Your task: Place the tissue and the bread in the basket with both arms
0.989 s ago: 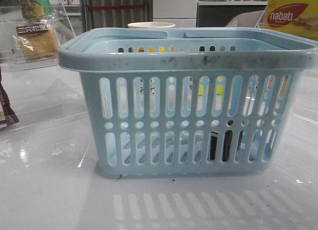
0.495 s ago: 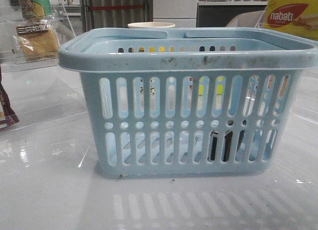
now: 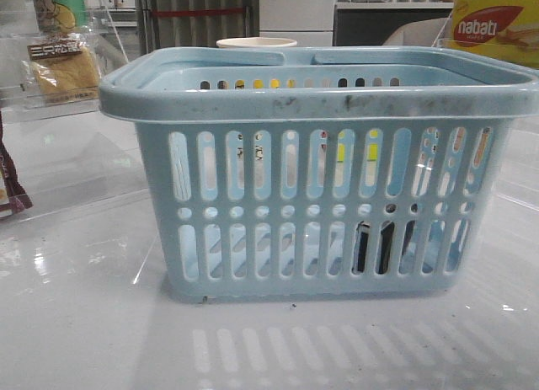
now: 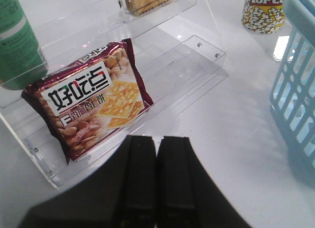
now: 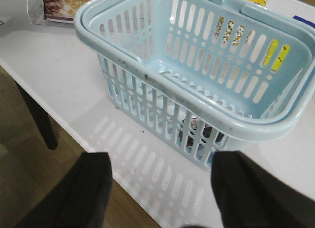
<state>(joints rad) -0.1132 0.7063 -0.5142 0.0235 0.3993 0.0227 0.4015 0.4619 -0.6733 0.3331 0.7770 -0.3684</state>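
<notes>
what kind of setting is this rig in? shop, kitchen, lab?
Probably a lab or office mock-up of a shop. A light blue slotted plastic shopping basket sits on a glossy white table, packaged snacks stand in a clear acrylic display rack, and white cabinets line the back.

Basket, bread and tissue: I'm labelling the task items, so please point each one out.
basket [image 3: 320,99]: front view, scuffed near rim.
bread [image 3: 66,72]: front view, tan slice inside its clear wrapper.
tissue [image 3: 375,245]: front view, dark block seen through the basket's lower slots.
</notes>
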